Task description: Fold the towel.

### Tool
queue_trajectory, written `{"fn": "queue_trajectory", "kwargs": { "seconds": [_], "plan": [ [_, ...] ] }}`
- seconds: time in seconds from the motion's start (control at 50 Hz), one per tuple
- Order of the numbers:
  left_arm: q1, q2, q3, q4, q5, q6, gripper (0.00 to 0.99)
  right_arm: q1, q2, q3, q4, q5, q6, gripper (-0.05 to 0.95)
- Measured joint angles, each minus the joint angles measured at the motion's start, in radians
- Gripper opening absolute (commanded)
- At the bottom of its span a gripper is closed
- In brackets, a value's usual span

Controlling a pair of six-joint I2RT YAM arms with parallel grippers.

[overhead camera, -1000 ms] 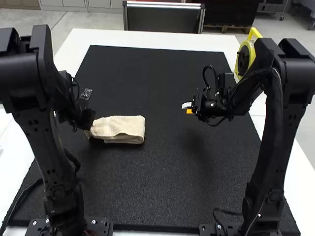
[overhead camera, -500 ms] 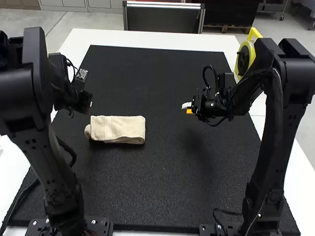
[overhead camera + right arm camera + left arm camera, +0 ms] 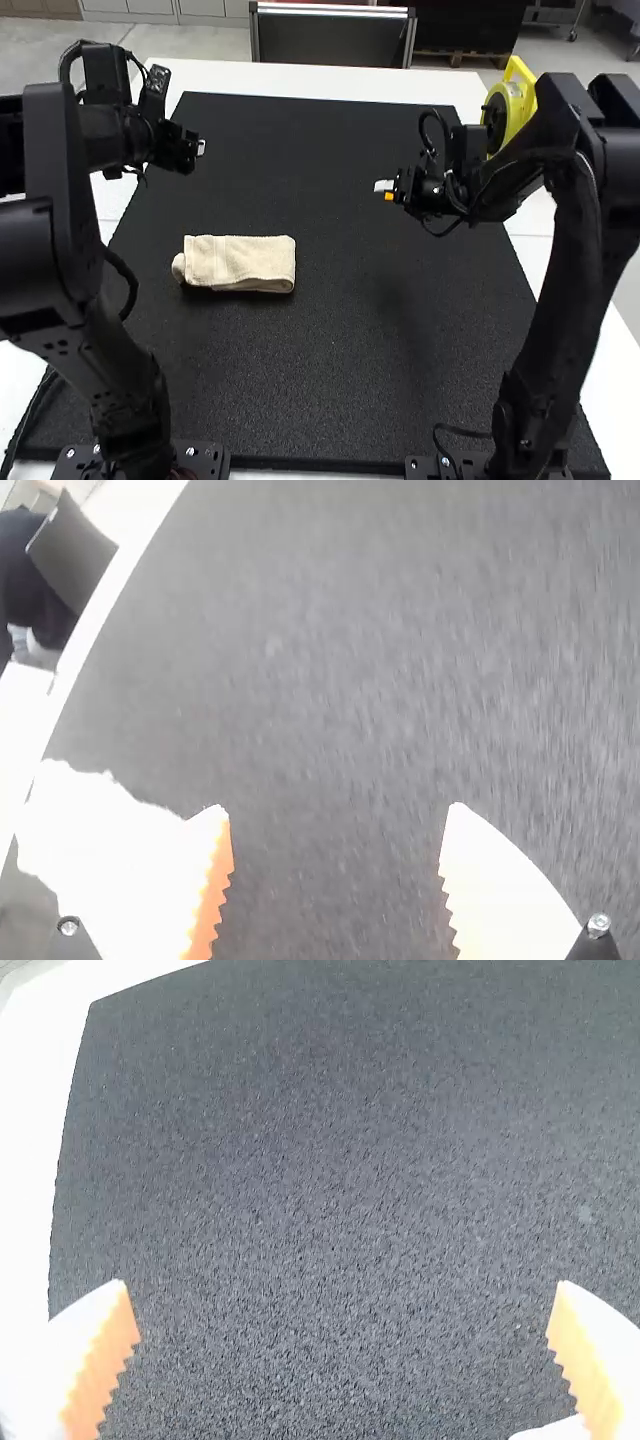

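The cream towel lies on the mat left of centre as a compact folded strip, its left end bulging in a rounded lump. Beyond it, toward the far left, my left gripper is held apart from the cloth. My right gripper is off to the towel's right, over the mat. Seen from the left wrist, the left gripper is open wide with only mat between its fingers. From the right wrist, the right gripper is open too, and a washed-out white patch, seemingly the towel, lies beside one finger.
A black mat covers most of the white table. The yellow round object stands at the right edge, behind the right arm. A cable curves beside the left arm.
My left gripper has come off the towel's left end and moved away toward the far side. The cloth's left end now lies uncovered. My right gripper has shifted slightly up.
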Motion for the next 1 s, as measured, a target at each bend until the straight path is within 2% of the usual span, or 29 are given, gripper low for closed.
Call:
{"fn": "queue_trajectory", "kwargs": {
  "seconds": [0.04, 0.1, 0.16, 0.26, 0.38, 0.6, 0.74, 0.88, 1.0],
  "plan": [
    [-0.008, -0.01, 0.0, 0.02, -0.004, -0.017, 0.97, 0.0, -0.031, 0.0, 0.0, 0.013, -0.001, 0.58],
    [-0.014, -0.031, 0.0, 0.05, -0.015, -0.04, 0.97, -0.002, -0.08, 0.0, 0.002, 0.035, -0.002, 0.6],
    [-0.019, -0.06, -0.003, 0.074, -0.031, -0.054, 0.97, -0.007, -0.122, 0.0, 0.003, 0.054, -0.003, 0.67],
    [-0.038, -0.105, -0.024, 0.127, -0.082, -0.068, 0.97, -0.025, -0.176, -0.001, 0.004, 0.086, -0.01, 0.74],
    [-0.081, -0.152, -0.086, 0.169, -0.156, -0.068, 0.97, -0.056, -0.245, -0.048, 0.008, 0.118, -0.017, 0.9],
    [-0.121, -0.304, -0.261, 0.332, -0.346, -0.072, 0.97, -0.121, -0.35, -0.173, 0.054, 0.156, -0.021, 0.91],
    [-0.158, -0.403, -0.348, 0.408, -0.442, -0.072, 0.97, -0.157, -0.42, -0.219, 0.068, 0.177, -0.021, 0.91],
    [-0.179, -0.444, -0.417, 0.43, -0.48, -0.072, 0.97, -0.179, -0.495, -0.262, 0.093, 0.211, -0.025, 0.91],
    [-0.182, -0.465, -0.479, 0.495, -0.484, -0.072, 0.97, -0.183, -0.566, -0.314, 0.144, 0.24, -0.028, 0.91]
  ]
}}
